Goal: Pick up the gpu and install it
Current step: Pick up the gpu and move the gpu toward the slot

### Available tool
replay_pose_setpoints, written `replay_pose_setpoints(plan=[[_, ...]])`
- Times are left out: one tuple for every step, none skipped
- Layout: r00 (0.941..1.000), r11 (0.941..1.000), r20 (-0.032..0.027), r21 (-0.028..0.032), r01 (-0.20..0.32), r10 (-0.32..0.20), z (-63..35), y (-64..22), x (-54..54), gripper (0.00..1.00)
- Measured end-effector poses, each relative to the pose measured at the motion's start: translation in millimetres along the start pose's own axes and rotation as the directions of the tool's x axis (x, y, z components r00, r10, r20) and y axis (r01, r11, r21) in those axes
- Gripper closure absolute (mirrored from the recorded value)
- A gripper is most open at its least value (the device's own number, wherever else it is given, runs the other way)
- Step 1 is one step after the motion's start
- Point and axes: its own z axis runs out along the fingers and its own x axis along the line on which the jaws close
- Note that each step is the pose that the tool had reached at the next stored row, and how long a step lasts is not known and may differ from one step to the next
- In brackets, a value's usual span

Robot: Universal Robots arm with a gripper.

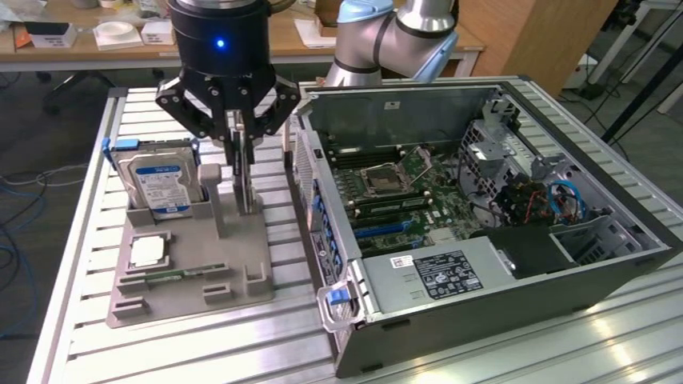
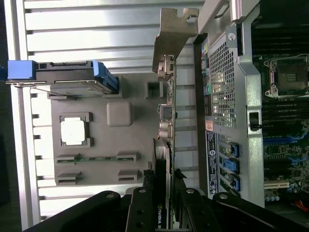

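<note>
1. Exterior view, upper left of the frame: black gripper [image 1: 243, 156] pointing straight down, jaws closed on the top edge of the gpu [image 1: 249, 192].
2. Card held upright on edge, thin side to the camera, low end down at the grey fixture tray [image 1: 192, 276]; impossible to tell whether seated in the tray or lifted just clear.
3. On the tray toward the exterior view's left: hard drive [image 1: 158, 182] with blue label standing upright, processor chip [image 1: 147, 254] lying flat below it in the frame, memory stick [image 1: 176, 277] lower still.
4. Across the frame's right half: open computer case [image 1: 481, 240], motherboard exposed, resting on the slatted metal table [image 1: 80, 264] just beside the tray.
5. Wrist view: gpu [image 2: 166, 125] seen edge-on, pinched between two black fingers [image 2: 141, 208], gripper [image 2: 164, 212] clamped on the board.
6. Silver bracket [image 2: 172, 38] at the card's end farthest from the fingers, over bare table slats.
7. Card between the fixture tray [image 2: 96, 140] and the perforated rear panel of the computer case [image 2: 227, 96], near both.
</note>
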Motion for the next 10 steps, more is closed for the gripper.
replay_pose_setpoints(plan=[[1.0000, 1.0000, 0.0000, 0.0001, 0.000, 0.000, -1.0, 0.0, 0.0, 0.74], [1.0000, 1.0000, 0.0000, 0.0000, 0.000, 0.000, -2.0, 0.1, -0.1, 0.74], [1.0000, 1.0000, 0.0000, 0.0001, 0.000, 0.000, -3.0, 0.1, -0.1, 0.74], [1.0000, 1.0000, 0.0000, 0.0000, 0.000, 0.000, -4.0, 0.2, -0.1, 0.74], [1.0000, 1.0000, 0.0000, 0.0001, 0.000, 0.000, -4.9, 0.2, -0.1, 0.74], [1.0000, 1.0000, 0.0000, 0.0001, 0.000, 0.000, -5.7, 0.3, -0.1, 0.74], [1.0000, 1.0000, 0.0000, 0.0000, 0.000, 0.000, -6.5, 0.3, -0.1, 0.74], [1.0000, 1.0000, 0.0000, 0.0000, 0.000, 0.000, -7.3, 0.3, -0.1, 0.74], [1.0000, 1.0000, 0.0000, 0.0001, 0.000, 0.000, -8.2, 0.4, -0.1, 0.74], [1.0000, 1.0000, 0.0000, 0.0001, 0.000, 0.000, -9.1, 0.4, -0.1, 0.74]])
